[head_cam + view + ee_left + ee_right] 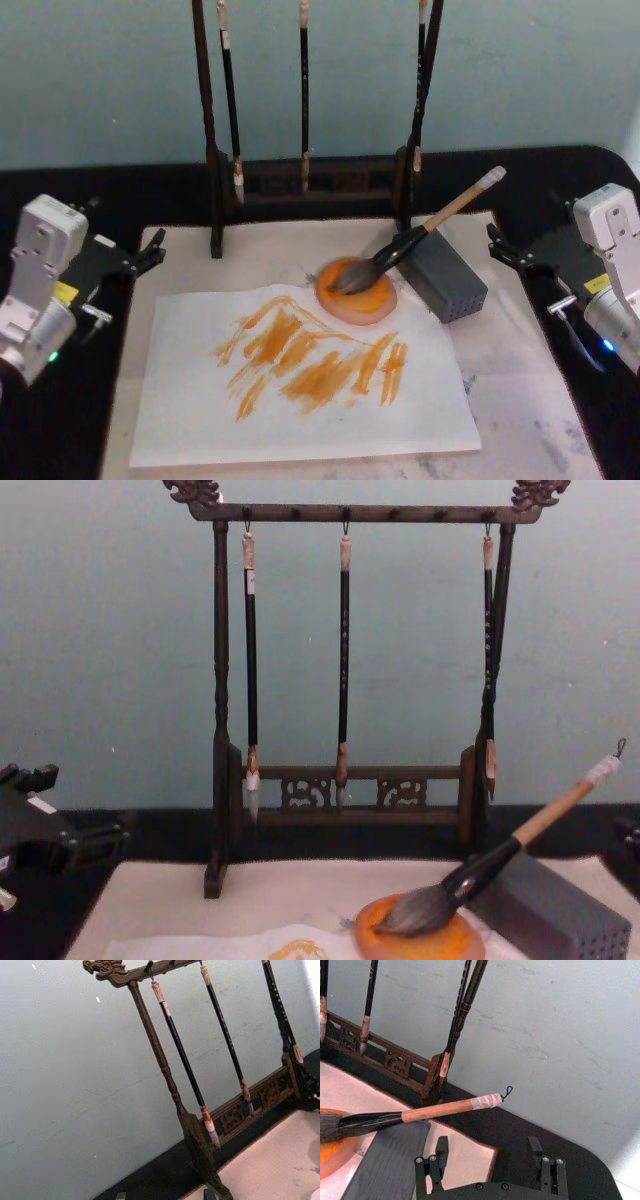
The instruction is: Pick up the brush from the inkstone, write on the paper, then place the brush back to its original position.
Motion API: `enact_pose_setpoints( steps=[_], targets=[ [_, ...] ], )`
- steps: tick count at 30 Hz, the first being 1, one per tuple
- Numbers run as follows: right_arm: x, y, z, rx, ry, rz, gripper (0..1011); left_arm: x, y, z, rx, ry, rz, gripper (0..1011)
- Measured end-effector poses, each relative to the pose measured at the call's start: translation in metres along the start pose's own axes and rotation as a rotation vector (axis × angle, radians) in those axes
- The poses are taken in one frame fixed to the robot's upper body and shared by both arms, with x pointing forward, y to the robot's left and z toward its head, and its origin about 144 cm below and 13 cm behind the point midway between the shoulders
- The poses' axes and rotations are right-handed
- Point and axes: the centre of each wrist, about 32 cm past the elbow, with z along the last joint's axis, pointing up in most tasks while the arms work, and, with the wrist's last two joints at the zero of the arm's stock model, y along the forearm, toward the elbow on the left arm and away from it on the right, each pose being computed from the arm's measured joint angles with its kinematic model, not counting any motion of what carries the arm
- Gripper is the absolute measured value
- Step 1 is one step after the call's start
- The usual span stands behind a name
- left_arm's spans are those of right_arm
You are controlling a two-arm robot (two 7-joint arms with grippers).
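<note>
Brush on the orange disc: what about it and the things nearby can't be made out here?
brush, bristle tips: right wrist view, cut off by the picture's edge.
inkstone, middle: head view, covered by the bristles.
paper: chest view, mostly cut off by the bottom edge.

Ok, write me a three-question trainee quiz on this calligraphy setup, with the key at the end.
1. True or false: the brush lies with its bristles on the inkstone and its handle slanting up over the grey block.
2. How many thin brushes hang from the rack? A: two. B: three. C: four.
3. Fill in: the strokes on the paper are ___ in colour.

Key: 1 true; 2 B; 3 orange.
</note>
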Motion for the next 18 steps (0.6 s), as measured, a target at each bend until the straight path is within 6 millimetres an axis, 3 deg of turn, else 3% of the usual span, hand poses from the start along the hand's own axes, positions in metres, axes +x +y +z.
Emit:
enact_pose_setpoints(
  steps=[18],
  targets=[
    [0.0000, 0.0000, 0.0000, 0.000, 0.000, 0.000, 1000, 0.0000, 0.0000, 0.0000, 0.000, 0.000, 0.000, 1001]
  ],
)
